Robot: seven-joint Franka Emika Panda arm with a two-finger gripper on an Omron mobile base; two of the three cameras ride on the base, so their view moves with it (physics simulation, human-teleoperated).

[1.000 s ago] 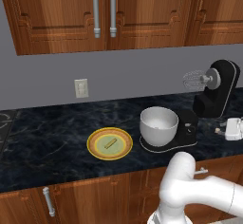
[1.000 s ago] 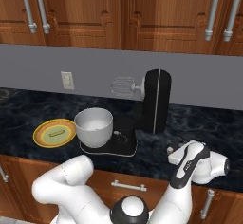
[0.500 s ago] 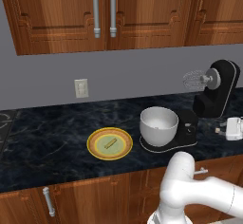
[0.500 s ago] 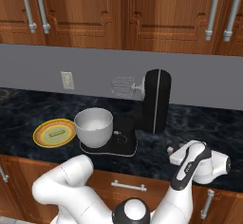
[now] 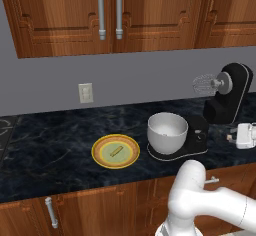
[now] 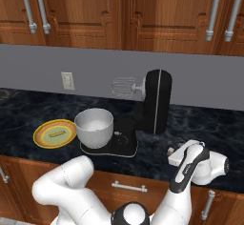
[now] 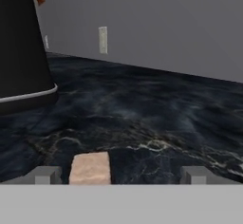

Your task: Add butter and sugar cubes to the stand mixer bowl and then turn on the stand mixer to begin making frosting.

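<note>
The butter (image 5: 116, 151) (image 6: 55, 134) lies on a round yellow plate (image 5: 101, 159) left of the stand mixer bowl (image 5: 167, 130) (image 6: 94, 124). The white bowl sits on the base of the black stand mixer (image 5: 230, 97) (image 6: 155, 102), whose head is tilted back with the whisk raised. My gripper (image 7: 122, 175) (image 5: 232, 138) (image 6: 170, 151) hangs low over the counter, right of the mixer, and is open. In the hand view a pale beige sugar cube (image 7: 90, 168) lies on the dark counter between the fingertips, close to the left one and touching neither. The mixer's black body (image 7: 21, 52) fills the left of that view.
The dark marble counter (image 5: 55, 150) runs along a grey wall with a white outlet (image 5: 85, 92). Wooden cabinets hang above and drawers with metal handles sit below. The arm's white links rise in front of the counter edge (image 6: 71, 181).
</note>
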